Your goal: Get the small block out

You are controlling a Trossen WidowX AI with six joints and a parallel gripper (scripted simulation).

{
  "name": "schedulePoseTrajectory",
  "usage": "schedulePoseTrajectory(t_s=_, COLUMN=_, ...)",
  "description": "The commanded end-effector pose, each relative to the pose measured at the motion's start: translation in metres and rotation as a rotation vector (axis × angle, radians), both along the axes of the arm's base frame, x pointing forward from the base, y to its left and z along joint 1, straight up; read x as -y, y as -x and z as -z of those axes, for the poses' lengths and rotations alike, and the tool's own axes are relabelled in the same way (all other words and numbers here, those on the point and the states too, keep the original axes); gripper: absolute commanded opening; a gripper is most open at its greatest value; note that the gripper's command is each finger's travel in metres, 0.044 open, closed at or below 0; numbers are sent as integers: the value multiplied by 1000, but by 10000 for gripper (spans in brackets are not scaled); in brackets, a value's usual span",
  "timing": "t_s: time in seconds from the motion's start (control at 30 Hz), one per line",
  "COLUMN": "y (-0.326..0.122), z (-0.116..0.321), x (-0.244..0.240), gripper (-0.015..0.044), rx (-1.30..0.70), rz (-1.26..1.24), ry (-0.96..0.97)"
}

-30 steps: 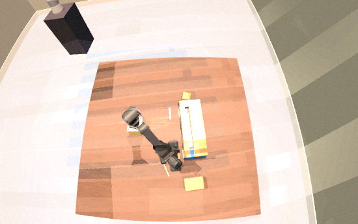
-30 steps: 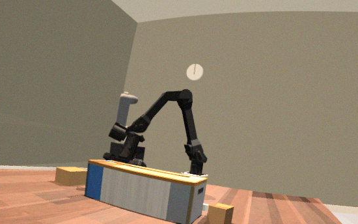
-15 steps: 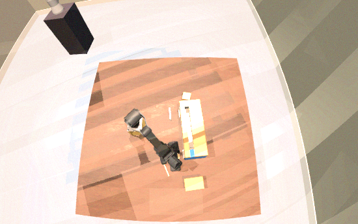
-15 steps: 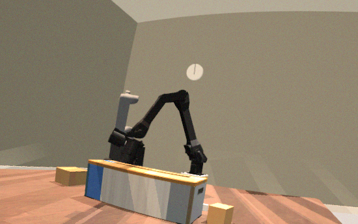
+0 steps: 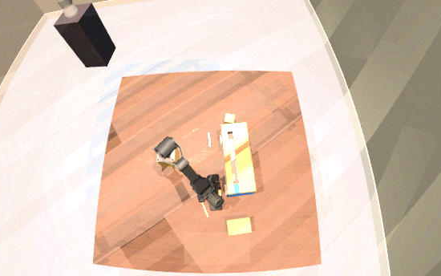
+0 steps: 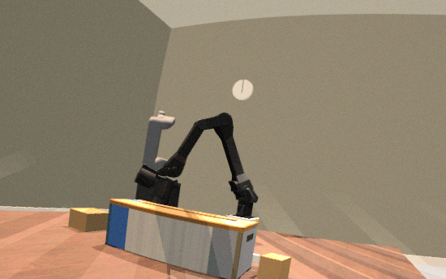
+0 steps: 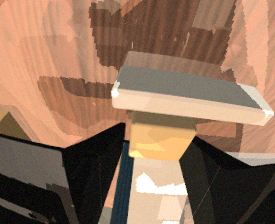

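Your tool is partly closed, its fingers either side of the small block; you can't tell if they're pinching it yet. The block looks to be outside the box, before a pale bar. So you're likely at the pick-up: settle the grip, then lift straight up off the desk, avoiding bar and box, and hold still well clear.

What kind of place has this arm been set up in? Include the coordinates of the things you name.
Probably a plain indoor room arranged as a robot work area: bare walls meet a pale ceiling, a round white disc like a clock (image 6: pixel 242 89) hangs on one, and a wood-grained work surface (image 5: pixel 160 108) (image 6: pixel 28 247) carries the arm and box (image 5: pixel 240 160) (image 6: pixel 178 237).
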State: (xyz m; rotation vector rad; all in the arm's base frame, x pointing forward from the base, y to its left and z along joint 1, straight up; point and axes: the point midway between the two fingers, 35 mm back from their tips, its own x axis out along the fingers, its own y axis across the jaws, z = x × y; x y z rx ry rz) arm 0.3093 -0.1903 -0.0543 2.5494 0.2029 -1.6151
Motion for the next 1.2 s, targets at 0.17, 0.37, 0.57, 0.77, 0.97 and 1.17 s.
schedulePoseTrajectory(t_s=0.17, y=1, z=-2, x=-1, gripper=29, rx=-2, rz=3, ry=-7)
schedulePoseTrajectory(t_s=0.37, y=0, z=-35, x=0, gripper=0, rx=0, rz=1, ry=-5)
schedulePoseTrajectory(t_s=0.57, y=1, z=-62, x=-1, gripper=0, rx=1, rz=0, ry=-3)
schedulePoseTrajectory(t_s=0.77, y=4, z=-73, x=-8, gripper=0, rx=-3, rz=48, ry=-1)
schedulePoseTrajectory(t_s=0.97, y=12, z=-91, x=-20, gripper=0, rx=-6, rz=131, ry=1)
schedulePoseTrajectory(t_s=1.17, y=20, z=-108, x=-32, gripper=0, rx=-2, rz=216, ry=3)
